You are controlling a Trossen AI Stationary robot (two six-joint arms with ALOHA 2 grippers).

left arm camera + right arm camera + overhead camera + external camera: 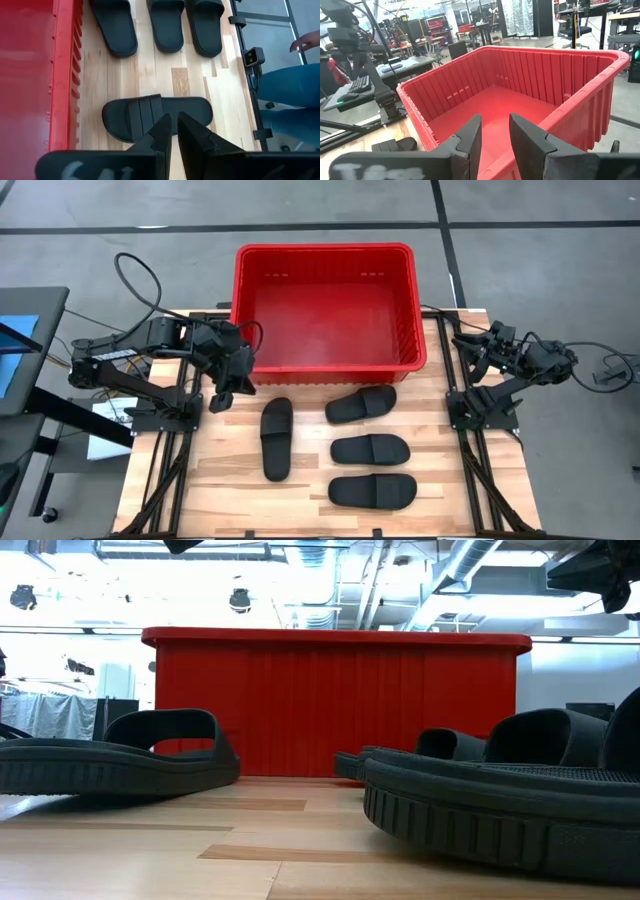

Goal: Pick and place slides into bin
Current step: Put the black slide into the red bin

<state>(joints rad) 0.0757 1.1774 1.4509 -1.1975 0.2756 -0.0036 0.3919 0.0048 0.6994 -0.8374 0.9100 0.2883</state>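
You get even, bright overhead light on the pale wooden slatted table, with only soft shadows. In the low view, ceiling lamps and windows blow out white, and the nearest matte black slide sandal sits slightly soft.

No brand, label or number can be read on the slides or on the bin. Pale marks show on each wrist camera's near housing — perhaps handwriting, though too blurred to read.
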